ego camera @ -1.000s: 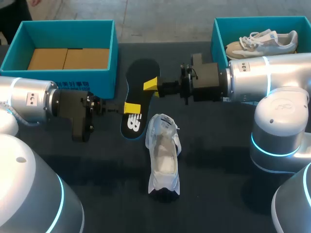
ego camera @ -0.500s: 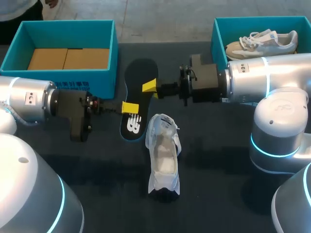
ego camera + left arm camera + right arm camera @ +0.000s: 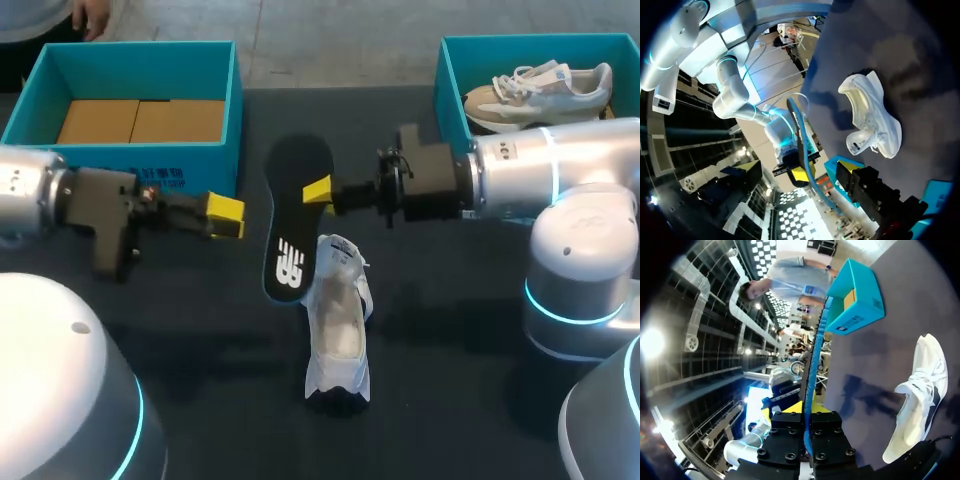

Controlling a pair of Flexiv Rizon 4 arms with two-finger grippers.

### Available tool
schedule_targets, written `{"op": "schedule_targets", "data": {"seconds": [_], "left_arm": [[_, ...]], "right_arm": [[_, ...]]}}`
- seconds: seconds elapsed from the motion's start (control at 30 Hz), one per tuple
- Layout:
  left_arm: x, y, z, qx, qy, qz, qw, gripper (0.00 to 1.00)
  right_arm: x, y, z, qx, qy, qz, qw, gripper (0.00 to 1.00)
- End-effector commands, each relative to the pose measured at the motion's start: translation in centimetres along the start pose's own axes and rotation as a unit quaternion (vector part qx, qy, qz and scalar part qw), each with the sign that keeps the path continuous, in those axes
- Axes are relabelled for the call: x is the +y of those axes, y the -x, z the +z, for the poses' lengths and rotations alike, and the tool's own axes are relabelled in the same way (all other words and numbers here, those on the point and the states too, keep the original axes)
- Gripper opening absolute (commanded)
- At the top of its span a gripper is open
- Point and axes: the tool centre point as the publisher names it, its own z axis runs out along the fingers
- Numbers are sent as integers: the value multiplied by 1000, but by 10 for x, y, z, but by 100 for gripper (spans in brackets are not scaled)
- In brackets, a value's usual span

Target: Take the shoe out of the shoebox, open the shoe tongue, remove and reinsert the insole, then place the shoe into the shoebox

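right pincer (image 3: 318, 190): clamped on insole (image 3: 293, 215) edge | left pincer (image 3: 226, 214): clear of insole, grip cannot tell | shoe (image 3: 337, 330): on desk (image 3: 450, 330)

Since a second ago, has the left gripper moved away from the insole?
Yes. The left gripper has pulled back leftward off the insole and now sits in front of the left box, near its corner. The right gripper holds the insole.
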Motion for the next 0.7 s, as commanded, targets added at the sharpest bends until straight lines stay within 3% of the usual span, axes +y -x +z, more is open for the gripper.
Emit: {"op": "schedule_targets", "data": {"seconds": [0.03, 0.33, 0.7], "left_arm": [[4, 20, -28, 55, -21, -23, 998, 100], [30, 37, -53, 166, -56, -93, 980, 100], [43, 44, -56, 280, -120, -154, 940, 100]], "right_arm": [[-2, 9, -7, 0, -4, 0, 1000, 0], [-6, 23, -6, 1, -7, -7, 1000, 0], [-10, 35, -1, 2, -6, -23, 1000, 0]]}}
